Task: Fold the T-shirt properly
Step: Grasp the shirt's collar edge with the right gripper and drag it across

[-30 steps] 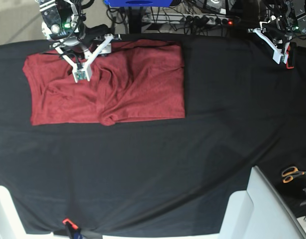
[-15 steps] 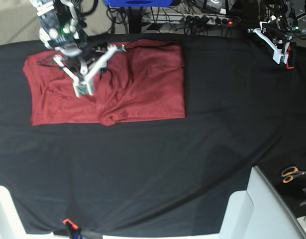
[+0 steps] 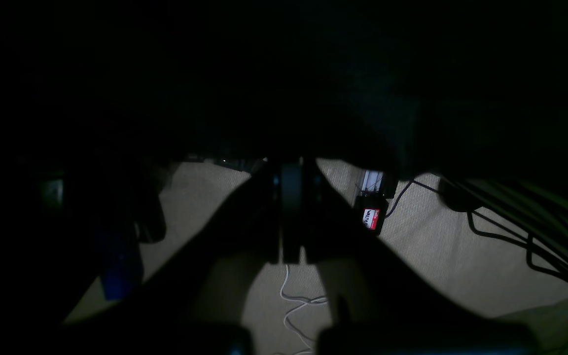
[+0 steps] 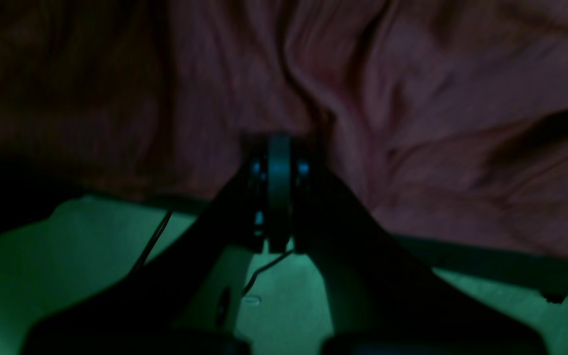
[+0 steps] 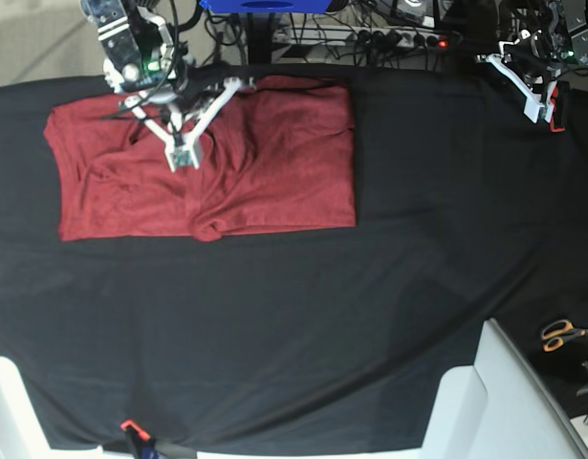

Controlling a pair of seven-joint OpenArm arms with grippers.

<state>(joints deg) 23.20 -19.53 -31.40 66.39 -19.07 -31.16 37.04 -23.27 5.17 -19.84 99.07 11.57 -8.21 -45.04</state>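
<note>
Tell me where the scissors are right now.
In the base view the scissors lie near the right edge, low down, on the black cloth just right of the pale grey panel, far from the T-shirt.

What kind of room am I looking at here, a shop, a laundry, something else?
Most likely a robotics lab or workshop. Two robot arms work over a table draped in black cloth, one reaching onto a red T-shirt, with a power strip and tangled cables behind.

White-framed arms (image 5: 193, 110), black cabling
</note>
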